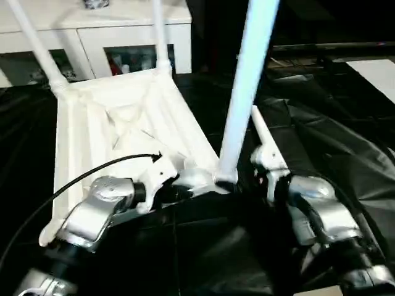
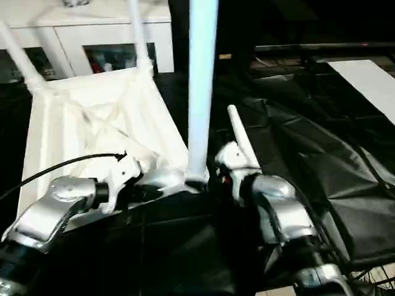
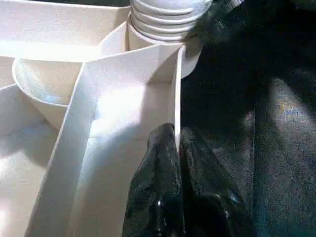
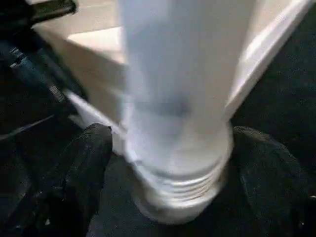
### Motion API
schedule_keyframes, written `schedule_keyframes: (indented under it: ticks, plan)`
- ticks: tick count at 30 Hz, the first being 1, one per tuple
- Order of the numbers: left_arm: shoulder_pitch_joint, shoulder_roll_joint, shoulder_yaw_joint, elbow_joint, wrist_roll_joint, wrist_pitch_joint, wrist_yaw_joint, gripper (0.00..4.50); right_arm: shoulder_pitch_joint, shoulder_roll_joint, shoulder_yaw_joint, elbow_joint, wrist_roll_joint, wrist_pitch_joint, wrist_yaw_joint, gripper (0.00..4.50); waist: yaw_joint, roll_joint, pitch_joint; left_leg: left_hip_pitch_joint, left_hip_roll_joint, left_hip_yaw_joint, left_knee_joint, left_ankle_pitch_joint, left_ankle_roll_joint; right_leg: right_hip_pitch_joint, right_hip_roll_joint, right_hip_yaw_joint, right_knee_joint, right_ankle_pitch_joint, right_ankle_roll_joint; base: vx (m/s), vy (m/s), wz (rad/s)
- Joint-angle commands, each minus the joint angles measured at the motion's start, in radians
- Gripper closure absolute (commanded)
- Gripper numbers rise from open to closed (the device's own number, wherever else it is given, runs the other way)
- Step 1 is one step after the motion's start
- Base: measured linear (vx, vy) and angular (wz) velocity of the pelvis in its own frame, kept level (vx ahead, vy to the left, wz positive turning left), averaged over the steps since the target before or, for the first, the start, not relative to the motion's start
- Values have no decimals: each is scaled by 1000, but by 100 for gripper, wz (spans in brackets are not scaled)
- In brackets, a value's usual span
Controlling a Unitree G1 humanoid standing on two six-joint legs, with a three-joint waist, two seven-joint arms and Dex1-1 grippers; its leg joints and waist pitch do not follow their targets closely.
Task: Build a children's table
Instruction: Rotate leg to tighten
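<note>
Looking down from the head camera, the white tabletop (image 1: 123,123) lies upside down on black sheeting (image 1: 333,142), filling the left and centre of the frame, its ribbed underside facing up. Two legs already stand in the far corner sockets, one at upper left (image 1: 37,49) and one at upper centre (image 1: 159,37), both rising out of the top edge. A third leg (image 1: 244,92) stands nearly upright at centre, its long axis running top to bottom, its threaded foot meeting the tabletop's near right corner. The right gripper (image 1: 247,179) sits just beside that foot, on its right; the left gripper (image 1: 203,179) reaches in from the lower left along the near edge. A white cabinet (image 1: 92,43) stands behind, at the top left. From the left wrist, the two black fingers (image 3: 158,187) are pinched together on a thin upright rib of the tabletop rim, with the leg's ridged base (image 3: 163,19) seated in the corner socket at the top of the frame. From the right wrist, the leg fills the centre, blurred, with one black finger (image 4: 84,168) at lower left and the other at lower right, spread either side and not visibly pressing it. I'd judge the leg needs turning about its upright axis, and the right arm is placed for it.
</note>
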Motion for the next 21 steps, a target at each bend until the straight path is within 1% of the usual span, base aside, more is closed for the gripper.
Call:
schedule_keyframes:
  ticks: [1, 2, 3, 5, 6, 10, 14, 15, 17, 21]
  plan:
    - [19, -5, 0, -10, -40, -8, -23, 450, 0, -5, 6, -27, 4, 5, 10, 52, 2, -12, -54, 8, 50, -12, -59, -141, 92, 48, -75, 43, -70, -113, -240, 0, 0, 0]
    - [21, -2, -1, -15, -45, -6, -26, 450, -1, 1, 5, -23, 2, 4, 11, 52, 2, -12, -53, 8, 50, -13, -59, -143, 89, 48, -75, 44, -70, -125, -240, 0, 0, 0]
    - [22, -1, -2, -17, -46, -5, -28, 450, -2, 4, 4, -22, 4, 4, 13, 68, 2, -12, -53, 8, 49, -13, -60, -145, 87, 48, -75, 44, -70, -132, -239, 0, 0, 0]
    - [24, 2, -4, -23, -50, -3, -33, 450, -4, 7, 2, -20, 7, 3, 12, 68, 2, -11, -54, 9, 50, -13, -59, -139, 87, 48, -74, 44, -69, -123, -239, 0, 0, 0]
    - [25, 2, -4, -25, -51, -2, -34, 450, -4, 8, 2, -20, 10, 4, 14, 92, 2, -11, -54, 8, 50, -13, -59, -132, 88, 49, -75, 44, -67, -107, -243, 0, 0, 0]
    - [30, 4, -3, -33, -48, 2, -44, 450, 0, 6, 3, -28, 19, 5, 21, 111, 2, -11, -55, 8, 50, -13, -57, -119, 95, 49, -74, 44, -65, -82, -249, 0, 0, 0]
    - [33, 8, -7, -36, -49, 4, -50, 450, 5, 5, 1, -31, 18, 5, 27, 150, 2, -10, -55, 10, 50, -13, -58, -133, 89, 50, -74, 43, -66, -100, -247, 0, 0, 0]
    - [33, 9, -8, -36, -49, 4, -50, 450, 6, 5, 1, -31, 18, 4, 27, 158, 2, -12, -55, 9, 49, -13, -58, -131, 89, 50, -74, 44, -66, -97, -247, 0, 0, 0]
    - [35, 11, -11, -40, -51, 5, -52, 450, 9, 5, 1, -30, 16, 2, 29, 176, 2, -10, -57, 9, 50, -13, -56, -122, 92, 51, -74, 43, -64, -80, -250, 0, 0, 0]
    - [41, 12, -14, -43, -48, 4, -56, 450, 17, 10, 2, -30, 15, 1, 27, 183, 3, -10, -58, 9, 49, -12, -55, -117, 96, 52, -74, 43, -63, -70, -254, 0, 0, 0]
